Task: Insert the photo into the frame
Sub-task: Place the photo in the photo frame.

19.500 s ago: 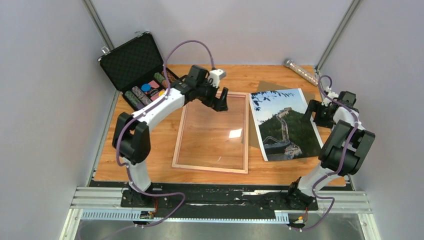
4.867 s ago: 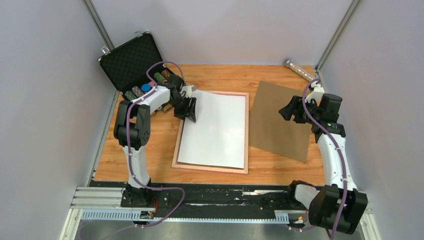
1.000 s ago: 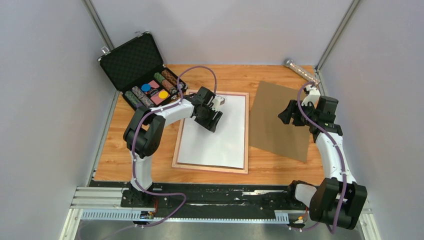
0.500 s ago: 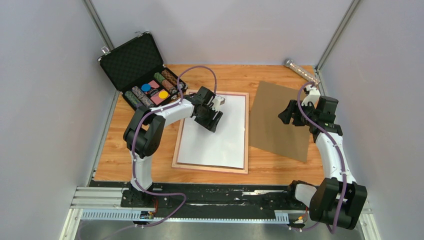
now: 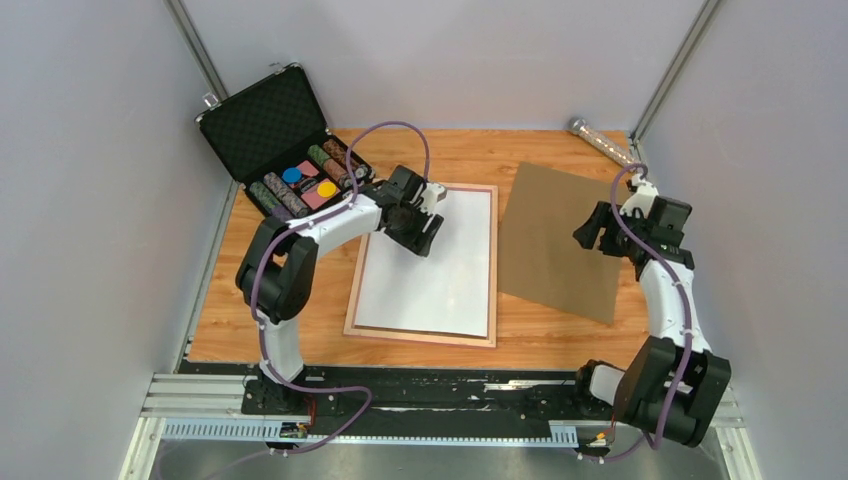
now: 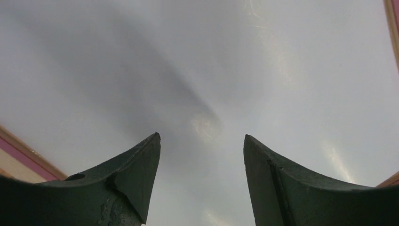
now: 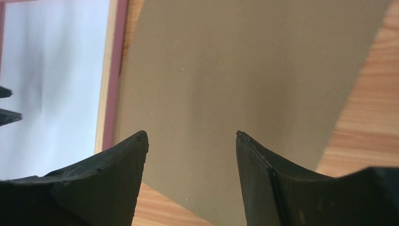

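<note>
Hovering low over the white sheet, the left tool (image 5: 420,233) has its jaws parted wide with nothing between them; in the left wrist view the left tool (image 6: 201,136) shows two dark fingers (image 6: 127,179) with only pale paper in the gap. Whether the tips touch the paper cannot be told from either view.

That sheet is most likely the photo (image 5: 440,275) lying blank side up, since no printed side shows. It sits inside the frame (image 5: 420,336), filling it almost to the rails, and the tool is over its middle. In the left wrist view the photo (image 6: 244,61) fills nearly everything, with a strip of the frame (image 6: 21,147), pink and light wood, at 8 o'clock.

The right tool (image 5: 592,230) is also open and empty, held over the 3 o'clock side of the brown backing board (image 5: 552,245). In the right wrist view the right tool (image 7: 190,135) looks down on the backing board (image 7: 235,75); beyond its edge at 9 o'clock run the frame (image 7: 113,70) rail and the white photo (image 7: 56,75).

The board lies flat on the desk (image 5: 300,320), just beside the frame at its 3 o'clock, turned slightly askew. An open black case (image 5: 262,122) stands at the desk's 10 o'clock corner with coloured chips (image 5: 300,182) inside. A glittery tube (image 5: 603,142) lies at the 1 o'clock corner.
</note>
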